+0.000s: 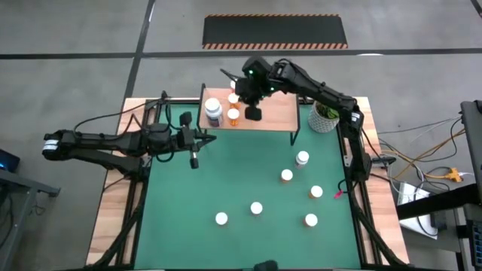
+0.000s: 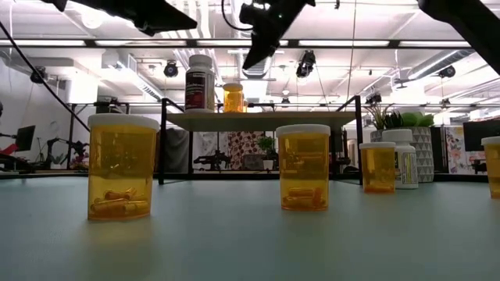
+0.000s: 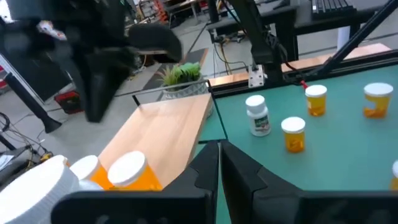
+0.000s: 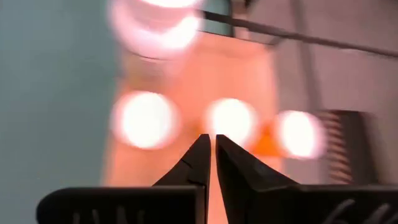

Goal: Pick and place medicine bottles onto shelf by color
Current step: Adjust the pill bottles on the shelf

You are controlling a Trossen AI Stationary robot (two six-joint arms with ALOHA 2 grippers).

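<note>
The light-wood shelf (image 1: 267, 113) stands at the mat's far edge. On its left part stand a larger white-and-dark bottle (image 1: 213, 111) and orange white-capped bottles (image 1: 233, 115); in the right wrist view I see three small caps (image 4: 144, 119) and the large cap (image 4: 155, 18). My right gripper (image 1: 254, 113) hovers above the shelf beside them, shut and empty; it also shows in the low view (image 2: 262, 43). My left gripper (image 1: 194, 158) is shut and empty over the mat's left part, pointing to the right. Several bottles stand loose on the green mat (image 1: 188, 226).
Loose on the mat: a white bottle (image 1: 302, 158) and orange ones (image 1: 287, 175), (image 1: 316, 192), (image 1: 311, 220), (image 1: 257, 208), (image 1: 221, 218). A white pot with a green plant (image 1: 325, 117) stands right of the shelf. The shelf's right half (image 1: 279, 109) is bare.
</note>
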